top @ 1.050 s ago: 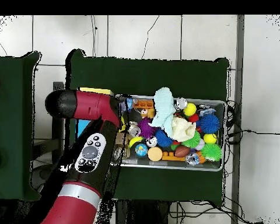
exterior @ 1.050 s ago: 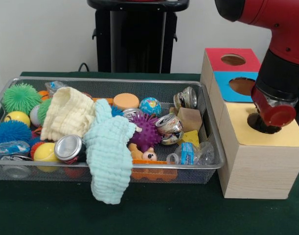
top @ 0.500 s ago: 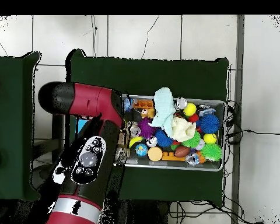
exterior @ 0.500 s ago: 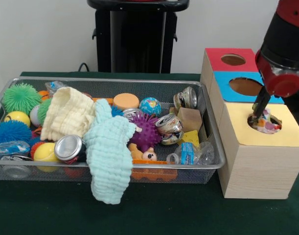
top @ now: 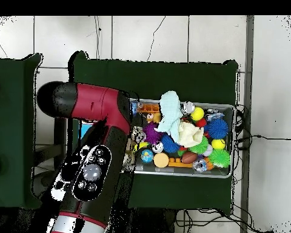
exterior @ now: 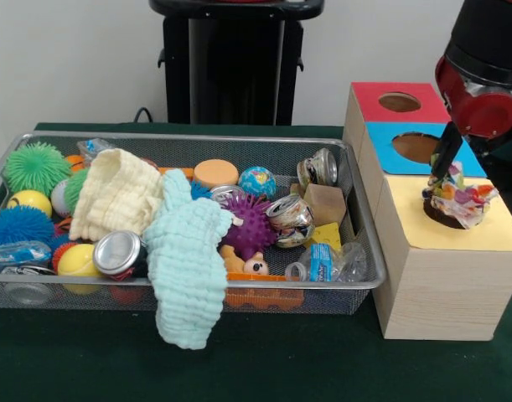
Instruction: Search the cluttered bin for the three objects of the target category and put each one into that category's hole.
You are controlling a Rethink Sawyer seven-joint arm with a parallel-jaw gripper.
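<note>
My gripper (exterior: 444,177) hangs just over the dark round hole (exterior: 442,215) in the yellow top (exterior: 490,234) of the wooden box. It is shut on a crumpled, many-coloured wrapper (exterior: 462,199), which dangles at the hole's rim. Only one dark finger (exterior: 445,159) shows below the red wrist. The wire bin (exterior: 366,243) to the left holds crushed cans (exterior: 290,213), spiky balls (exterior: 251,226), a clear bottle (exterior: 327,261) and cloths. In the overhead view the red arm (top: 90,176) covers the gripper and box beside the bin (top: 227,173).
Behind the yellow section lie a blue-topped hole (exterior: 415,147) and a red-topped hole (exterior: 399,102). A mint cloth (exterior: 187,260) drapes over the bin's near rim, beside a cream cloth (exterior: 117,194). A black stand (exterior: 235,63) rises behind the bin.
The arm has risen from down at the yellow hole. The wrapper, half a second ago sitting in the hole, now hangs above its rim with the gripper.
</note>
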